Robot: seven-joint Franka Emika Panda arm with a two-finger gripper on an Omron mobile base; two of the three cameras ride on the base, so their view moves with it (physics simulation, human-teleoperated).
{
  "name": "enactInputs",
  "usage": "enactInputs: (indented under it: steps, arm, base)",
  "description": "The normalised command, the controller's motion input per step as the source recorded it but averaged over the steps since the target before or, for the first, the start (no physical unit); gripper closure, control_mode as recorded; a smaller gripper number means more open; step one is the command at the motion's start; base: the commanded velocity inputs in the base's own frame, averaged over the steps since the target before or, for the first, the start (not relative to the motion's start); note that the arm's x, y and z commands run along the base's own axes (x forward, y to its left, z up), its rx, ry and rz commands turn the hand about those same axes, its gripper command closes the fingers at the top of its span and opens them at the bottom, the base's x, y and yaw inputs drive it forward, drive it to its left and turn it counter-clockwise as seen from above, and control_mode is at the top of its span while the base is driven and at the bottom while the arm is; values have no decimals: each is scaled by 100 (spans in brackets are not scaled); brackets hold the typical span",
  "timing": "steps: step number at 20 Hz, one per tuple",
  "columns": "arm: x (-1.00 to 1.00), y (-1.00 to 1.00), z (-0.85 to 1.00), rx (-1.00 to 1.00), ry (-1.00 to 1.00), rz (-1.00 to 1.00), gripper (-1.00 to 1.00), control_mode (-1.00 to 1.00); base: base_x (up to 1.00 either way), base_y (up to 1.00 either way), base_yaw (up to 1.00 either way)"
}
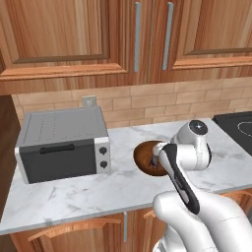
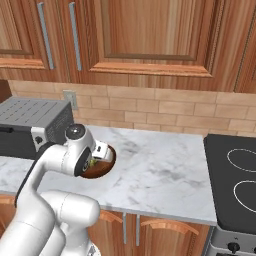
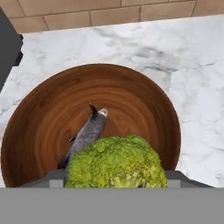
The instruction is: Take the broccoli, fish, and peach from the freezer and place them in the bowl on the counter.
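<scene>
**Green floret held over the brown bowl**

Wooden and glossy, the bowl sits straight beneath the gripper, resting on the white marble counter. In the hand view the broccoli sits right at the gripper, between the two dark finger tips whose ends just show at either side of it, so the jaws stand part-way apart, closed on the floret. Just past the broccoli, farther along the line of the gripper, the fish lies on the floor of the bowl, a slim grey body running slantwise with one end tucked under the floret's edge. I cannot tell whether the broccoli touches the fish or hangs clear of it.

From the left base view, the arm bends down over the bowl and covers only its right part; most of the bowl shows beside the wrist. A grey toaster oven stands on the counter off to the side of the gripper, well apart from the bowl, and a black cooktop lies on the other side.

The right base view shows the bowl peeking from behind the wrist, with a sliver of yellowish green at the hand that I take for the broccoli. The fish and the finger tips are plain in the hand view alone.
</scene>
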Motion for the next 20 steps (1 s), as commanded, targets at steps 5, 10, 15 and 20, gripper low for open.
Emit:
enactInputs:
  steps: [5, 10, 15, 20]
  arm:
    - [39, 0, -24, 0, 0, 0, 100, -100]
    - [10, 0, -34, 0, 0, 0, 100, -100]
    - [0, 0, -28, 0, 0, 0, 100, -100]
    - [6, 0, -23, 0, 0, 0, 100, -100]
  base:
    - [0, 0, 0]
    - [0, 0, 0]
    - [0, 0, 0]
    - [0, 0, 0]
